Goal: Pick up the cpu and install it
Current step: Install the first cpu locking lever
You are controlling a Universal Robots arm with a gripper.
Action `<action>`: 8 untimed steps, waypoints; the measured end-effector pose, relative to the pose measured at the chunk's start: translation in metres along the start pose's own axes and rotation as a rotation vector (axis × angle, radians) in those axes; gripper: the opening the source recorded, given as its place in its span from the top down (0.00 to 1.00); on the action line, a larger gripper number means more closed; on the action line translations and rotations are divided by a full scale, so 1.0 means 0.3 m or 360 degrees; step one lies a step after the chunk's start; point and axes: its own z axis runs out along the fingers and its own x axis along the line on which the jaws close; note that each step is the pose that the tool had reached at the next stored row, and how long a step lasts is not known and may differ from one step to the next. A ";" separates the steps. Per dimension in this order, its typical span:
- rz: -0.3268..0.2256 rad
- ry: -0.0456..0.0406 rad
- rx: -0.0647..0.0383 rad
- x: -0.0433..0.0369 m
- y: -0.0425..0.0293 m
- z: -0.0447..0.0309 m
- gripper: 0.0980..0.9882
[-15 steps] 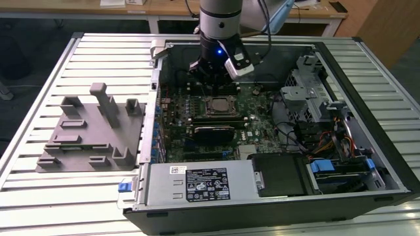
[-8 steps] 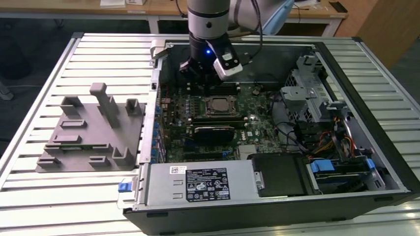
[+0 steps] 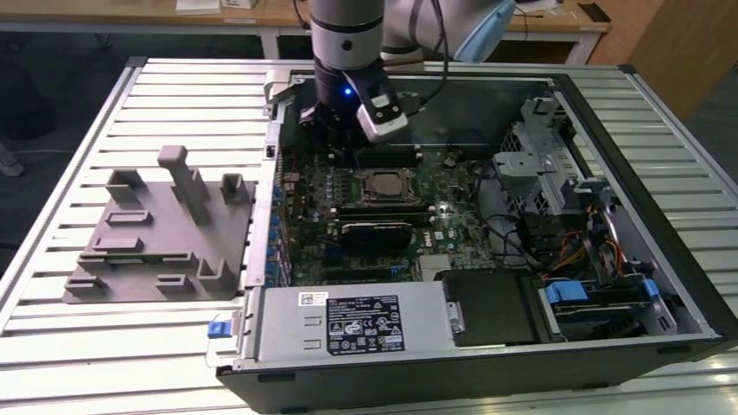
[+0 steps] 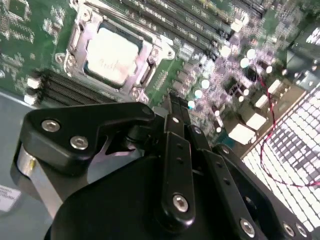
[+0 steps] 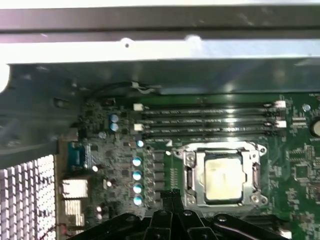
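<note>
One cpu, seated in the single socket; gripper empty.
One arm reaches into the open pc case. Its two fingers are pressed together with nothing between them, hovering near the socket's corner, clear of the chip. In the first wrist view, four memory slots run beside the socket. One grey fixture block sits outside the case.
</note>
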 end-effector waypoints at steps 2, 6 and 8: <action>0.0001 0.0001 -0.0031 0.011 -0.001 0.000 0.99; 0.0003 0.0004 -0.0103 0.030 -0.001 0.000 0.99; 0.0003 0.0006 -0.0152 0.037 -0.002 0.001 0.99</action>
